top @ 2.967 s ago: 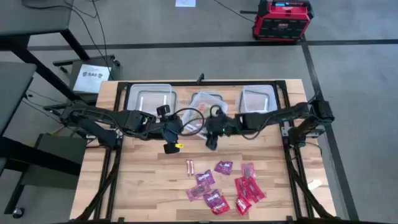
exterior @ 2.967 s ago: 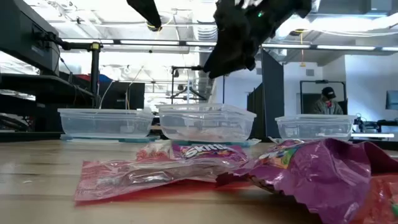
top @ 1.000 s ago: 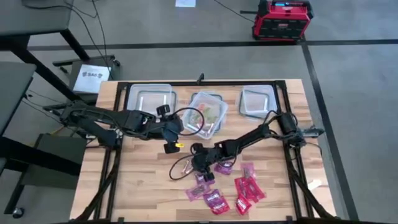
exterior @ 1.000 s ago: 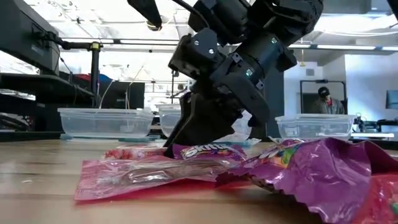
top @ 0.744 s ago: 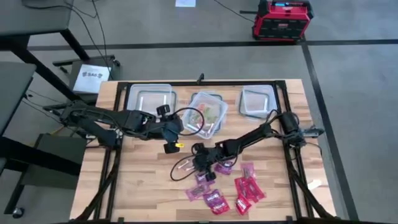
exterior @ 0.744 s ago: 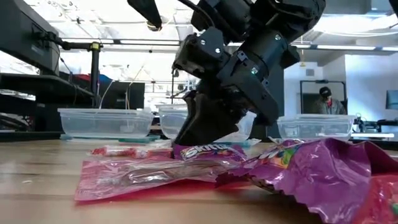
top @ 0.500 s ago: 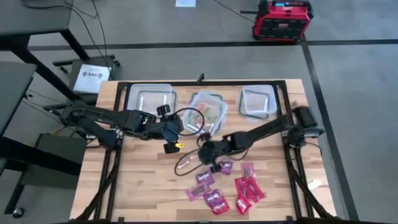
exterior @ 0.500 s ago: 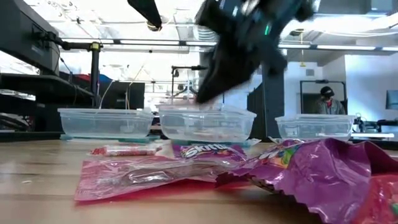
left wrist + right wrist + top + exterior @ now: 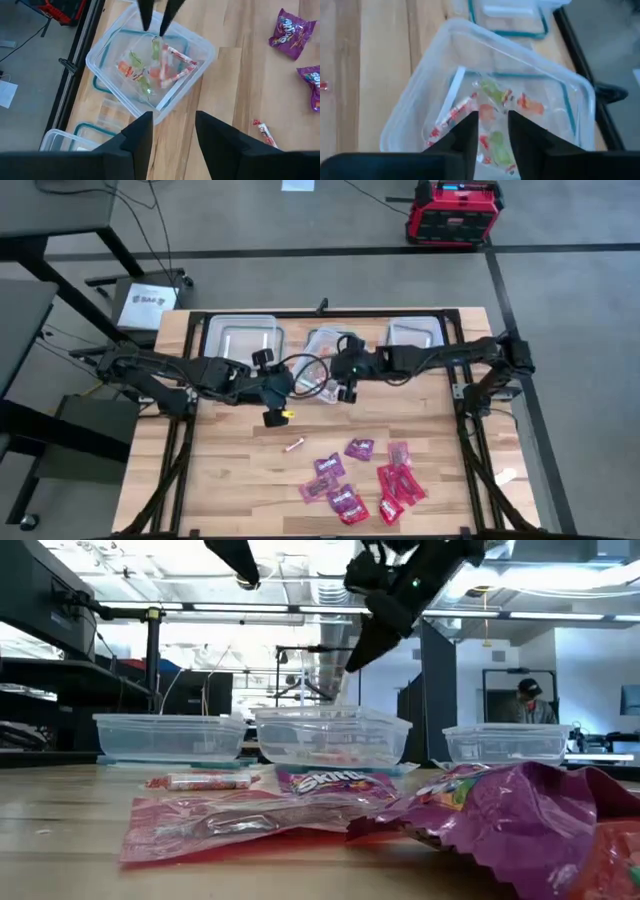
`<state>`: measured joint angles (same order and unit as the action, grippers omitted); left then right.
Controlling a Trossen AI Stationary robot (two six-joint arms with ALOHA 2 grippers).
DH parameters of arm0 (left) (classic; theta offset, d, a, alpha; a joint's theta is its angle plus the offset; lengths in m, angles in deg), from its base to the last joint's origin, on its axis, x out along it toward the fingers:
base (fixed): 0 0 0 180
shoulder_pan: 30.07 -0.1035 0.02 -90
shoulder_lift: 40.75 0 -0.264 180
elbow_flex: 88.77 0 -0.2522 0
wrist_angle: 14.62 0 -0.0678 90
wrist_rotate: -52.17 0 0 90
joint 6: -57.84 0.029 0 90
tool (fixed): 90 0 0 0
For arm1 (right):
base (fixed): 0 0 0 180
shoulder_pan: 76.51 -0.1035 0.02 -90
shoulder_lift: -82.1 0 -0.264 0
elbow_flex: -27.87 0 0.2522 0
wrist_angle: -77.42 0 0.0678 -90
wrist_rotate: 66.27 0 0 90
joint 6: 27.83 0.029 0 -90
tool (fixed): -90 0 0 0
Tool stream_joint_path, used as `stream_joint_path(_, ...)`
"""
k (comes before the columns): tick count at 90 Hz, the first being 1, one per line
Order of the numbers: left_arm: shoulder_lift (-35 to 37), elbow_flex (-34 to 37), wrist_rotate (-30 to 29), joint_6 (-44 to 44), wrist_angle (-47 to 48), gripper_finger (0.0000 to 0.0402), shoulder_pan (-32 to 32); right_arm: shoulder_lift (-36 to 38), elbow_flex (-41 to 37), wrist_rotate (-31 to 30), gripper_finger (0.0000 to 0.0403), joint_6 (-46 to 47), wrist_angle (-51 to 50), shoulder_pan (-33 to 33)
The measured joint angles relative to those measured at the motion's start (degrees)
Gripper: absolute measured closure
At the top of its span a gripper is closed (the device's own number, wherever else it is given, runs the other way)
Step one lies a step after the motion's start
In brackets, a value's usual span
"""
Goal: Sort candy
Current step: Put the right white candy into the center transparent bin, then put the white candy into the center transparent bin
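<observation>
Light wooden plank worktop point(image 9: 230, 470) with a black frame fills the centre of the high view.

Along its upper edge stand three clear rectangular plastic containers with bluish rims: left one point(image 9: 243, 340), middle one point(image 9: 322, 345), right one point(image 9: 412, 334). The middle container sits turned at an angle and holds small red, green and orange wrapped sweets point(image 9: 150, 72); the two outer ones look empty.

In the lower centre to lower right, a loose cluster of shiny purple, pink and red flat candy packets point(image 9: 365, 480) lies on the bare wood. One small slim red-and-white wrapped sweet point(image 9: 294, 446) lies apart, left of the cluster.
</observation>
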<state>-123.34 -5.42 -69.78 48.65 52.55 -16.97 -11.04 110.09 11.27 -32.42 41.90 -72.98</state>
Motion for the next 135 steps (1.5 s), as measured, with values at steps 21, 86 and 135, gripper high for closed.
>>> stream_joint_path(21,0.0,0.0,-0.23,0.06,0.16,0.0268,0.0,-0.73,-1.12,10.47,0.0245,1.82,10.99,-6.86)
stream_joint_path(86,2.51,-0.02,-7.47,-2.76,1.3,0.0268,1.09,-31.2,3.87,11.28,0.0251,-2.56,39.79,-14.81)
stream_joint_path(135,2.51,-0.02,-7.5,-3.09,1.13,0.0268,1.07,-32.72,4.01,15.68,0.0383,-1.33,35.77,-13.55)
